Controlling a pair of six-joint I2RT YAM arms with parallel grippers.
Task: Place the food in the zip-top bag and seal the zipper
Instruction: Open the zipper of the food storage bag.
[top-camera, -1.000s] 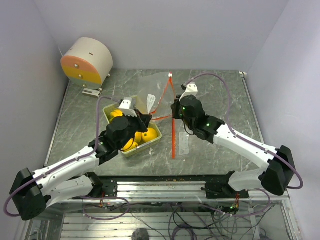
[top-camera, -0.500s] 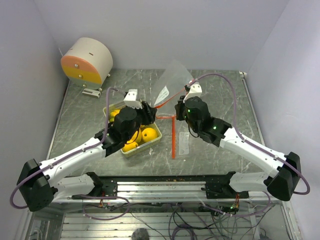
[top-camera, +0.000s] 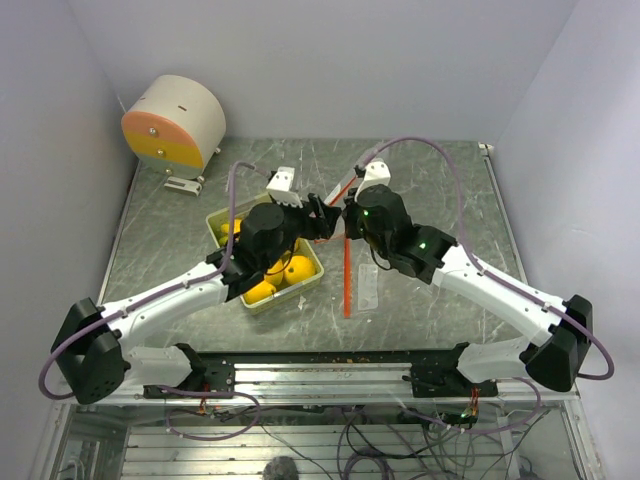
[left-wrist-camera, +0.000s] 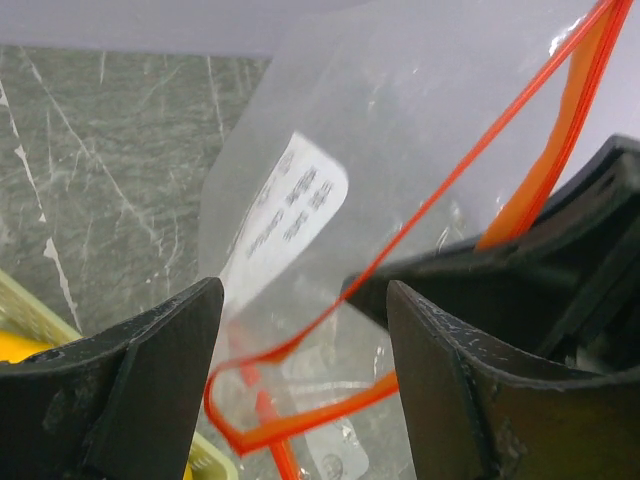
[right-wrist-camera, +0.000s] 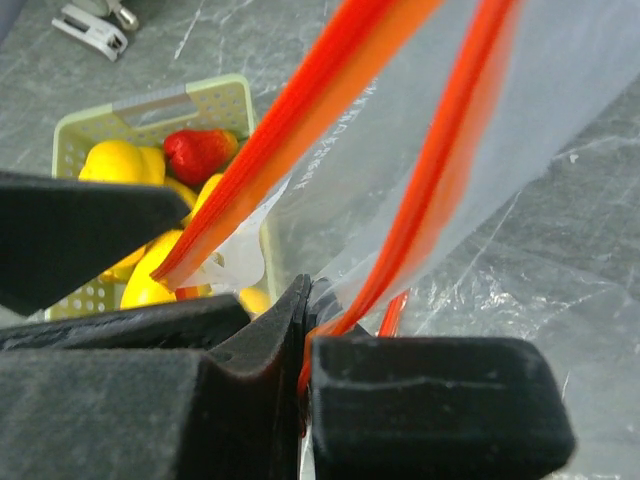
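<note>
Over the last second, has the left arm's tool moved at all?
Yes. In the top view the left tool has swung right, from above the pale green tray to past its far edge, close to the right tool that grips the zip-top bag.

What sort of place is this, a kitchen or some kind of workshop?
Most likely a robotics test bench, not a kitchen: white-and-black robot arms, left and right, bolted to a metal rail; bare walls around a grey marbled table; glossy yellow toy fruit in a pale green tray.
</note>
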